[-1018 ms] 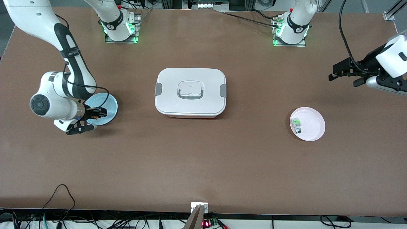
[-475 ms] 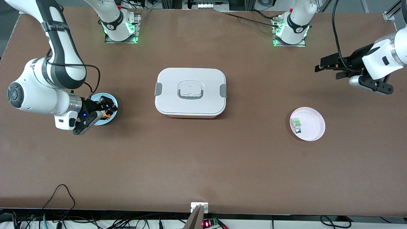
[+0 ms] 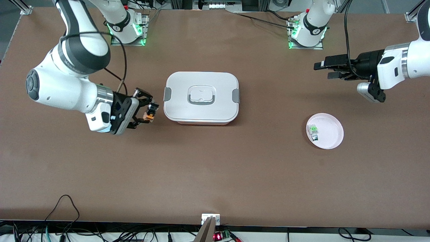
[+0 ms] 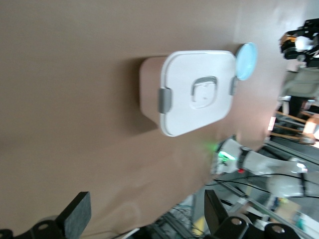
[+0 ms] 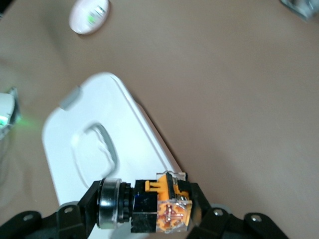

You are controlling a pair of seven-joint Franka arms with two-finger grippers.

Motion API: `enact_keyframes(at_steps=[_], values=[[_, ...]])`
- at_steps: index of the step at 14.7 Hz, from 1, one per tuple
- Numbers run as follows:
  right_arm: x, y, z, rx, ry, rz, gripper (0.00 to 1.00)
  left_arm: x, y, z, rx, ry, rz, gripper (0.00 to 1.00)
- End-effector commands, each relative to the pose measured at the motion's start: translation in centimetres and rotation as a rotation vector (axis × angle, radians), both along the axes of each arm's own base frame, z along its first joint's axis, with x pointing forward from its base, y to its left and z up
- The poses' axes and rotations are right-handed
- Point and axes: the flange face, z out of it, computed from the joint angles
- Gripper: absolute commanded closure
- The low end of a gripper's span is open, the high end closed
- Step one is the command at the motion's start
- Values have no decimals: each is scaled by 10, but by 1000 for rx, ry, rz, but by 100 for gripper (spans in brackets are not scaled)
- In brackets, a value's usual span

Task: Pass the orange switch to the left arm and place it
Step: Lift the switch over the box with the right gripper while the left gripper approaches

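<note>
My right gripper [image 3: 148, 113] is shut on the orange switch [image 3: 148, 114] and holds it in the air just beside the box [image 3: 201, 97], at the end toward the right arm. In the right wrist view the switch [image 5: 160, 206] sits crosswise between the fingers, over the edge of the box [image 5: 99, 149]. My left gripper [image 3: 322, 71] is open and empty, up over bare table toward the left arm's end. Its wrist view shows its spread fingers [image 4: 75, 221], the box [image 4: 197, 92] and the right gripper [image 4: 298, 41] farther off.
A pink plate [image 3: 332, 134] with a green and white switch [image 3: 313, 131] lies nearer the front camera, toward the left arm's end. A light blue plate [image 4: 246, 60] lies beside the box toward the right arm's end; the right arm hides it in the front view.
My right gripper has risen from the blue plate with the orange switch and moved toward the box. My left gripper has moved toward the middle of the table.
</note>
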Motion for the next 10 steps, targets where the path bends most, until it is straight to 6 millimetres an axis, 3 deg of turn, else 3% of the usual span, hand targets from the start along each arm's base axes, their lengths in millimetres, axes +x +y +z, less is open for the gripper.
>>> enact_keyframes(at_steps=[1,5,7,10], values=[[-6,35,20,105,-42,19,100,-5,-8,-23,-151,76,50,0],[-34,119,48,264,-133,-6,100,-3,-19,-47,-344,135,143,0],[-46,151,48,292,-168,-6,100,-2,-26,-59,-428,175,200,0],[-78,206,58,379,-205,-70,100,-5,-54,-79,-552,230,287,0]])
